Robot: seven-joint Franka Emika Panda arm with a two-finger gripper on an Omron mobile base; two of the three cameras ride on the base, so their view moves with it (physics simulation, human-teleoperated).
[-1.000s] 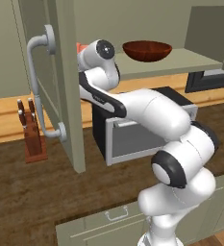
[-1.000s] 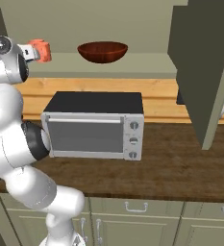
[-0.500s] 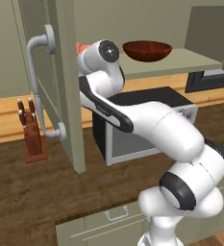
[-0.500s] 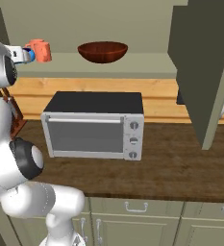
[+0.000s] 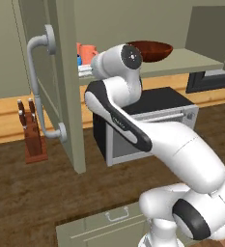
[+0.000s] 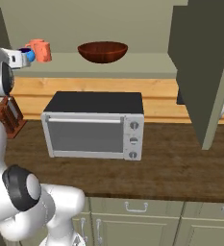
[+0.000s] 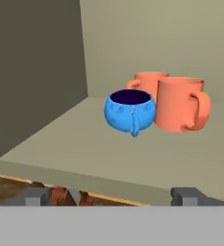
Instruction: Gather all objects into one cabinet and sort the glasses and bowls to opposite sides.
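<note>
My gripper (image 7: 111,196) is open and holds nothing, its fingertips wide apart just off the front edge of the cabinet shelf (image 7: 84,153). Ahead of it on the shelf stands the small blue mug (image 7: 129,111), upright and free. Two salmon-pink mugs (image 7: 180,103) stand right behind and beside it, touching or nearly so. From the right base view, the pink (image 6: 40,50) and blue mugs (image 6: 31,55) sit at the shelf's left end. The wide red-brown bowl (image 6: 103,51) rests further right on the same shelf. The cabinet's left door (image 5: 51,72) stands open, with a curved bar handle (image 5: 36,87).
A microwave (image 6: 94,125) stands on the wooden counter under the shelf. A knife block (image 5: 32,130) sits at the counter's left. The right cabinet door (image 6: 205,72) hangs open over the counter. Drawer fronts (image 6: 132,206) run below the counter edge.
The jaws have gone from partly closed to wide open, letting go of the blue mug, which now stands on the shelf. The arm's elbow has swung and the hand has drawn back slightly.
</note>
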